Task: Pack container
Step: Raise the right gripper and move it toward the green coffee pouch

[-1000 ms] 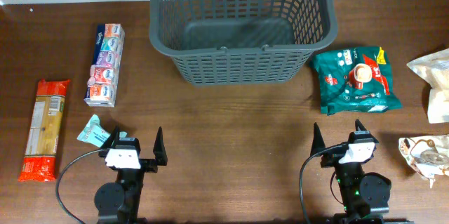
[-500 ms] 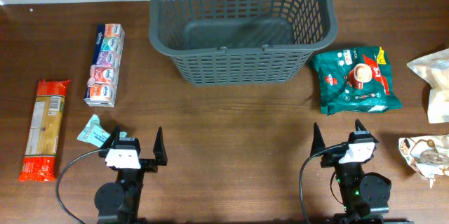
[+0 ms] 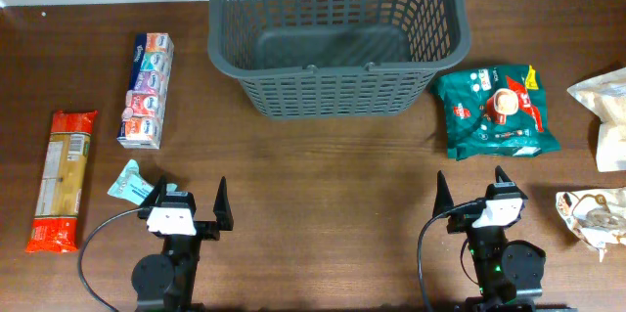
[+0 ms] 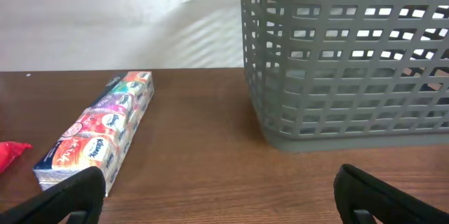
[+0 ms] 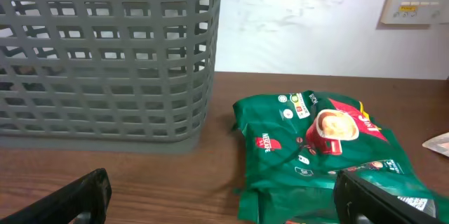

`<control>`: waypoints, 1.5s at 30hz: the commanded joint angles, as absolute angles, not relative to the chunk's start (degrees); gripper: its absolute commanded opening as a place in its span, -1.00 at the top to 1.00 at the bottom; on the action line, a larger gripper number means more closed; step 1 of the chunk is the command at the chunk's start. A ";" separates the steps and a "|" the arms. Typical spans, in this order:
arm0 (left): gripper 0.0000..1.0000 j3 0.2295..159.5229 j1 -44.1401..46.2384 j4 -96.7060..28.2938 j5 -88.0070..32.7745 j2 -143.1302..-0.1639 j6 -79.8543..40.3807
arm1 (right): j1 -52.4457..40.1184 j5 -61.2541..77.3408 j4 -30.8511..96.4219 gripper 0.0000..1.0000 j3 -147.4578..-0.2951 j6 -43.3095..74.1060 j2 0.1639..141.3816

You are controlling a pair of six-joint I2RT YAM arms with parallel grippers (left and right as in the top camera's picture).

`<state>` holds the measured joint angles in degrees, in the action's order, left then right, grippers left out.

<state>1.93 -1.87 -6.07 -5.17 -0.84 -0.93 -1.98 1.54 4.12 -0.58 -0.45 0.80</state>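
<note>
- Nothing lies on its solid floor yet, and the basket (image 3: 337,92) stands at the far middle of the table (image 3: 323,195), open top within reach of both arms; packing looks not yet begun.
- Left gripper (image 3: 191,187) sits at the near edge with its jaws spread wide and nothing between them. It is raised and set back, probably so the goods ahead show in its wrist view.
- Right gripper (image 3: 469,180) mirrors it on the other side, jaws just as wide and empty.
- Goods lie flat in two groups flanking the basket, which splits the work by side. The tissue pack (image 3: 147,89), pasta packet (image 3: 61,180) and small teal sachet (image 3: 129,182) fall to the left arm.
- On the right, the green coffee bag (image 3: 496,111) lies just beside the basket's near corner. A pale bag (image 3: 608,116) and a crumpled packet (image 3: 592,216) lie further out, both cut off at the frame edge.
- The sachet is nearest the left fingers and the coffee bag lies straight ahead of the right ones, so either seems a sensible first pick.
- The coffee bag looks soft and crinkled; pinched by an edge, it may sag while crossing the tall wall.
</note>
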 commanded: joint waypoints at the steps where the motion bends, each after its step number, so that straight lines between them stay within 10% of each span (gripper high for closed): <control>1: -0.99 1.32 -2.15 -5.85 -5.61 -0.30 -0.58 | -2.46 1.02 4.51 -0.98 -0.32 -0.34 0.19; 18: -0.98 1.32 -2.15 -5.85 -5.61 -0.30 -0.58 | -2.46 0.62 1.85 -0.98 -0.32 -0.38 0.19; 29: -0.98 1.32 -2.15 -5.87 -5.61 -0.30 -0.58 | -2.44 -30.85 -4.78 -0.98 -7.27 -9.10 3.97; 45: -0.98 1.32 -2.15 -5.85 -5.61 -0.30 -0.58 | 3.51 -32.01 12.51 -0.98 -61.08 -20.75 51.53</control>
